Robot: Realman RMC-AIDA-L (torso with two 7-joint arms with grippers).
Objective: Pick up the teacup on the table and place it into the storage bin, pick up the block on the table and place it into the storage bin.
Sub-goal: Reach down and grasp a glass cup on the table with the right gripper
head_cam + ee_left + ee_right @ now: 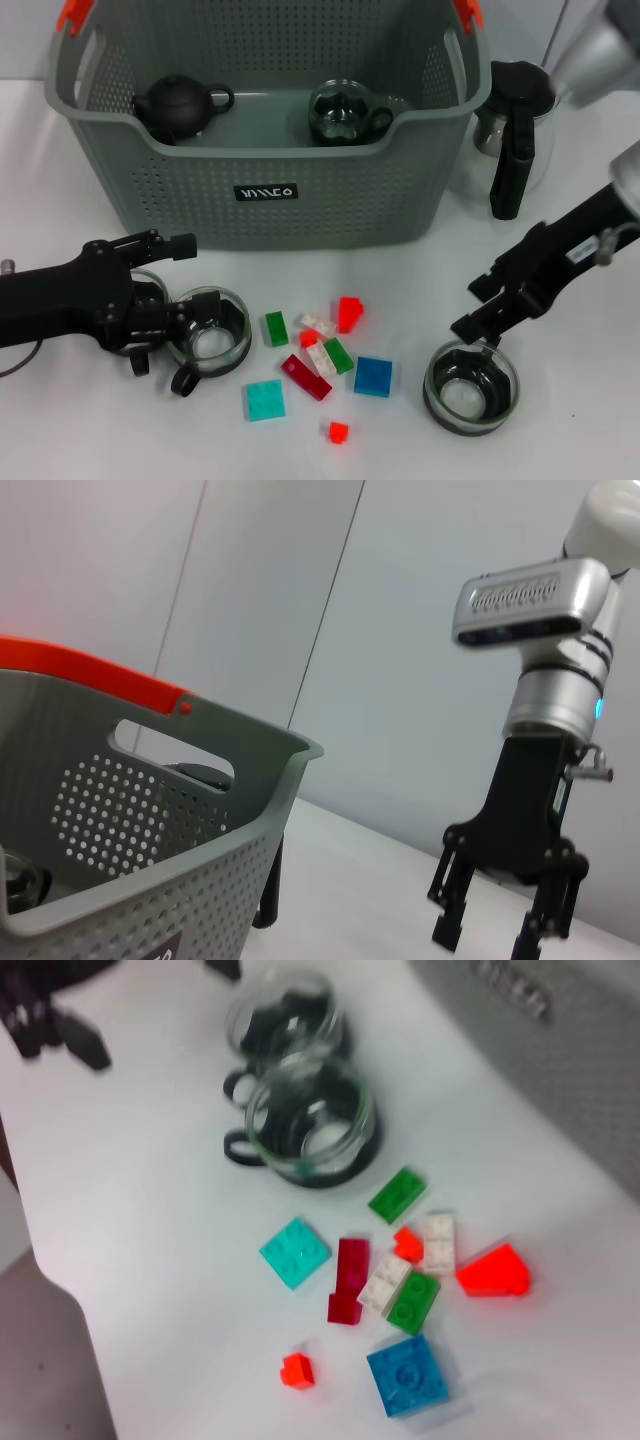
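Observation:
The grey-green storage bin (260,215) stands at the back and holds a black teapot (178,104) and a glass pot (345,112). Its orange-clipped rim shows in the left wrist view (230,730). Two glass teacups stand front left; the nearer one (212,336) (310,1125) is just right of my left gripper (165,300), which hovers open above the partly hidden farther cup (150,285) (285,1025). Another teacup (470,388) stands front right, with my open, empty right gripper (470,308) (487,930) just above its rim. Several coloured blocks (373,376) (405,1375) lie between the cups.
A glass kettle with a black handle (510,130) stands to the right of the bin. The loose blocks include a teal one (265,400) and a small red one (338,431) near the table's front. The white table (580,440) stretches around them.

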